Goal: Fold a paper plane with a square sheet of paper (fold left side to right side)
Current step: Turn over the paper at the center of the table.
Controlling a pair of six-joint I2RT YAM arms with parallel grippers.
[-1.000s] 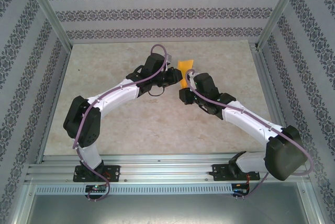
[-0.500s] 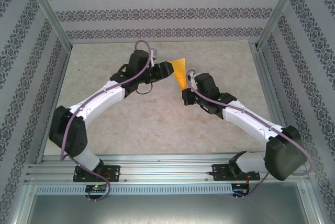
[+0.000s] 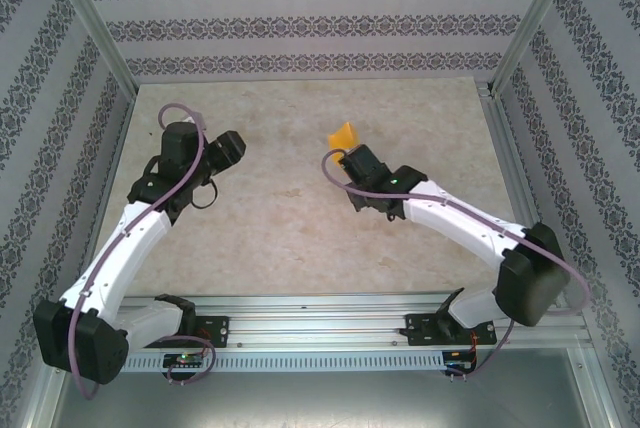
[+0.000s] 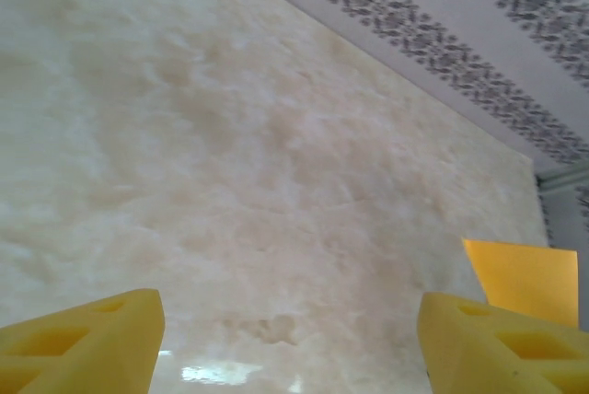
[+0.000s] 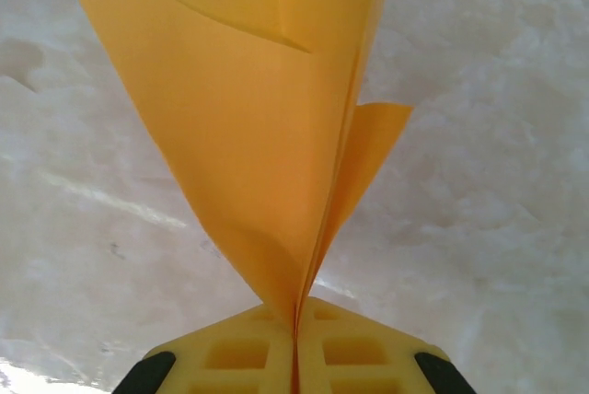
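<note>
Our right gripper [image 5: 296, 334] is clamped on the narrow end of the folded orange paper [image 5: 258, 136], near the middle of the table [image 3: 280, 228]. Our left gripper [image 4: 290, 339] hangs with jaws spread, well apart on the left.

Orange-yellow paper [image 5: 230, 136], cream marbled table [image 3: 280, 238], grey floral-striped walls [image 3: 320, 23], white-and-black arms [image 3: 130, 238]

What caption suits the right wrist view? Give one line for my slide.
Right gripper shut on the folded paper, its orange-yellow layers fanning out above the pale table.
</note>
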